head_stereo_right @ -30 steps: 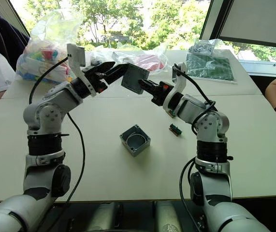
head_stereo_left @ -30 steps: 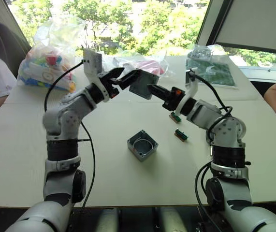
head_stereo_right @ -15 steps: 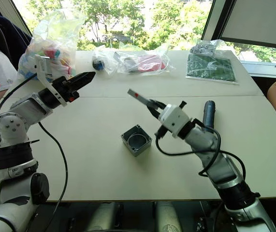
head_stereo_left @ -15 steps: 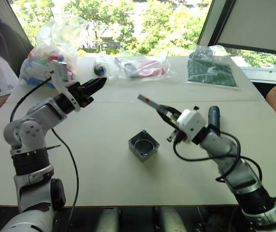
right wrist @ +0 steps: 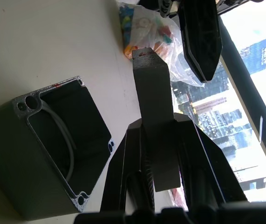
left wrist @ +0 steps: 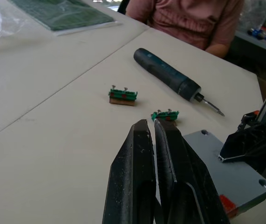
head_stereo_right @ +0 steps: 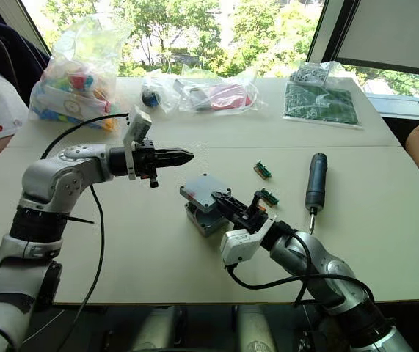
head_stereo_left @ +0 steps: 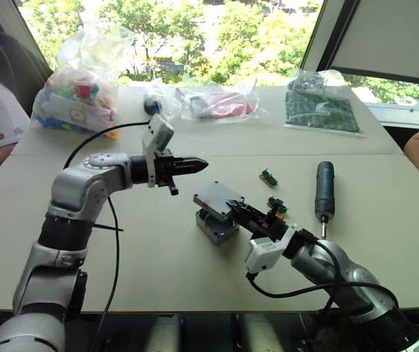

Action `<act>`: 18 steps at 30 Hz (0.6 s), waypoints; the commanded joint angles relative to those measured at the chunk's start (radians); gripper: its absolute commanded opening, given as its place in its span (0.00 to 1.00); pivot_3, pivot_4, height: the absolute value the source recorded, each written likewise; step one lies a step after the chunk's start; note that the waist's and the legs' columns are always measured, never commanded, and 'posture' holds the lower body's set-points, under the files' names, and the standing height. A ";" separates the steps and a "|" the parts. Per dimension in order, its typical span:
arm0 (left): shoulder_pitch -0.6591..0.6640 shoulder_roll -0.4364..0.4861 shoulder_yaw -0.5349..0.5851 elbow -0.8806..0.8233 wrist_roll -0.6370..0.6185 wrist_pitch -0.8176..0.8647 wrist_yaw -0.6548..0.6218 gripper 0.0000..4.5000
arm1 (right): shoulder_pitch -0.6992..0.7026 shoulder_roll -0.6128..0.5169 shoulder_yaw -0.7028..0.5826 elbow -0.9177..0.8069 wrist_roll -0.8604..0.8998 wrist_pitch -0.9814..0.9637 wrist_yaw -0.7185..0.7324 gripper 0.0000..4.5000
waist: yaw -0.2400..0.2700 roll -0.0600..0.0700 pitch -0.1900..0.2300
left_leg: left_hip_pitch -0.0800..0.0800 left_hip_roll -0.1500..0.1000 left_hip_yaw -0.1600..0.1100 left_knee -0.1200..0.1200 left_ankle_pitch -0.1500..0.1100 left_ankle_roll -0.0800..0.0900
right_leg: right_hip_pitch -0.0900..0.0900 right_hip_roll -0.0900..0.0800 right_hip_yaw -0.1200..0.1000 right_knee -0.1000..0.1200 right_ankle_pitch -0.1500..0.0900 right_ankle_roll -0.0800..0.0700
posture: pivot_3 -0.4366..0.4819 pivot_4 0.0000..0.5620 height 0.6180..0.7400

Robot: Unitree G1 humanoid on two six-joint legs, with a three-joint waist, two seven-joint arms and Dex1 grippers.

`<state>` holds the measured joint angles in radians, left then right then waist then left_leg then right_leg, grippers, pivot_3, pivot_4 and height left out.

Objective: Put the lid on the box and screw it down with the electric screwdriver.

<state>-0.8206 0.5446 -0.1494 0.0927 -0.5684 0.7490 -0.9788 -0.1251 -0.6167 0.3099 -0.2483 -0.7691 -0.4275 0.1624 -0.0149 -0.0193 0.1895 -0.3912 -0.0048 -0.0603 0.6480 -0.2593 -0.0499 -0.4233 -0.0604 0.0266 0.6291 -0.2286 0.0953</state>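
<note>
The two head cameras are looking forward and down over the table (head_stereo_left: 158,257), both taking in the whole tabletop. The left wrist camera is facing low across it toward the electric screwdriver (left wrist: 170,77). The right wrist camera is sitting close over the box (right wrist: 49,144), sharing it with the head views.

Looks like an office or lab meeting room: big beige table (head_stereo_left: 158,279), upper-frame windows (head_stereo_left: 194,37), bagged parts (head_stereo_left: 73,88).

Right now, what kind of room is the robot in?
Probably a workshop or lab room: a big table beside windows, with an electric screwdriver, little green circuit parts and bags of bits on it.
</note>
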 commanded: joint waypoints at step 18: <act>-0.065 -0.091 -0.175 0.207 0.239 -0.200 -0.265 0.04 | 0.119 0.057 0.014 -0.058 -0.191 0.068 -0.030 0.04 | -0.001 0.000 0.000 | 0.000 0.000 0.000 0.000 0.000 0.001 | 0.000 0.000 0.000 0.001 0.000 0.000 | 0.48 0.27 1.00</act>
<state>-0.8608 0.4587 -0.3255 0.3096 -0.3456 0.5769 -1.2247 -0.0214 -0.5599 0.3111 -0.2924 -0.9443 -0.3571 0.1285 -0.0164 -0.0193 0.1895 -0.3910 -0.0047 -0.0606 0.6484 -0.2595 -0.0494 -0.4231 -0.0601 0.0265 0.6299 -0.2287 0.0954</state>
